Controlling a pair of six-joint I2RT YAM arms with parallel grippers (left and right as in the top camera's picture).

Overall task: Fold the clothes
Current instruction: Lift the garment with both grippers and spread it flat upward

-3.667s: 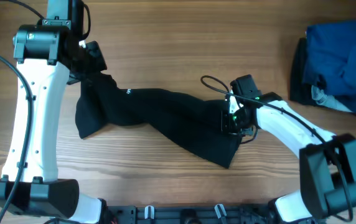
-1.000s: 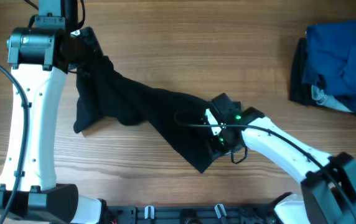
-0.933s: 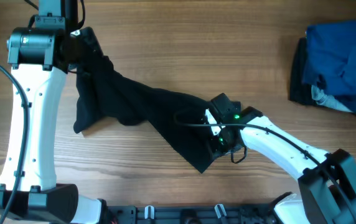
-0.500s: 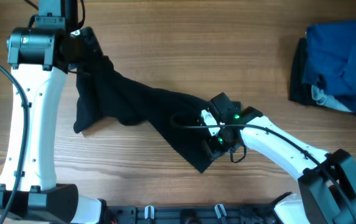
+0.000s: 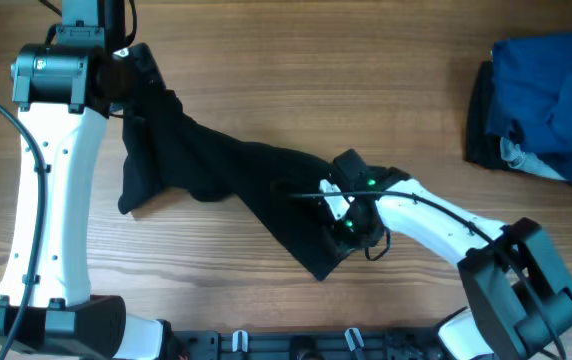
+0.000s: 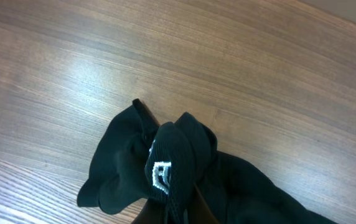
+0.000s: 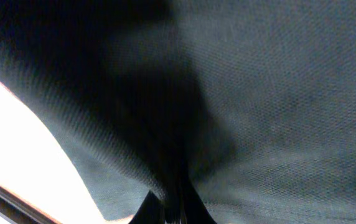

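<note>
Right gripper [image 5: 344,222] is pinched closed on the near end of the black shirt [image 5: 226,170], around the middle of the table [image 5: 296,80] and toward its near edge. Its wrist view is filled with dark weave, and a fold is nipped between the closed jaws. Left gripper [image 5: 138,85] is clamped on the shirt's other end, up toward the far left corner. The cloth is bunched at its tips, and a small white logo [image 6: 160,176] shows on the bunch.

The shirt lies as a twisted, rumpled band between the two grips, with its long axis running diagonally from far left to near middle. From the right gripper the bulk lies to its left and farther away. From the left gripper it lies to the right and nearer, and a loose flap spreads toward the left edge below that grip. Each arm already holds the end on its own side, so the next move probably turns on drawing the ends apart along that diagonal to flatten the cloth before any fold.

Count: one black shirt and two grippers, both holding it. One heap of blue clothes [image 5: 551,95] sits at the far right corner, well apart; how many pieces it holds I cannot tell.
</note>
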